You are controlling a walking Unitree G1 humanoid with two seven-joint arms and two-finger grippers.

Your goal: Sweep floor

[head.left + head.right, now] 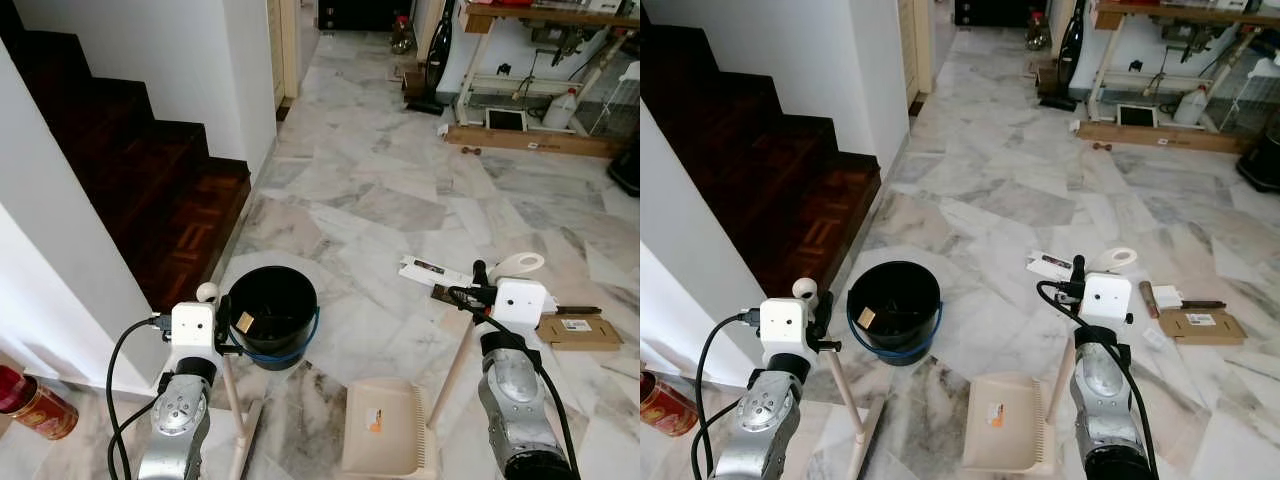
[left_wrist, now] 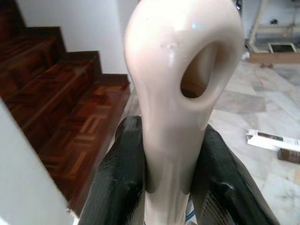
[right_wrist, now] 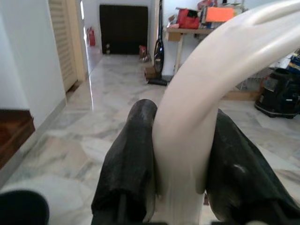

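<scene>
My left gripper (image 2: 171,140) is shut on the cream broom handle (image 2: 180,84), just below its looped top end. The handle (image 1: 232,395) slants down to the floor beside a black bucket (image 1: 270,312). My right gripper (image 3: 180,140) is shut on the cream dustpan handle (image 3: 206,89), whose looped top (image 1: 520,265) rises above the wrist. That handle runs down to the beige dustpan (image 1: 385,430), which lies flat on the marble floor between my arms. Scraps of paper (image 1: 432,270) and a flat cardboard piece (image 1: 578,330) lie on the floor to the right.
Dark wooden stairs (image 1: 150,170) and a white wall stand at the left. A red can (image 1: 35,405) sits by the wall at the lower left. At the back right are a vacuum cleaner (image 1: 435,60), a table, a white jug (image 1: 562,108) and a wooden board (image 1: 530,140).
</scene>
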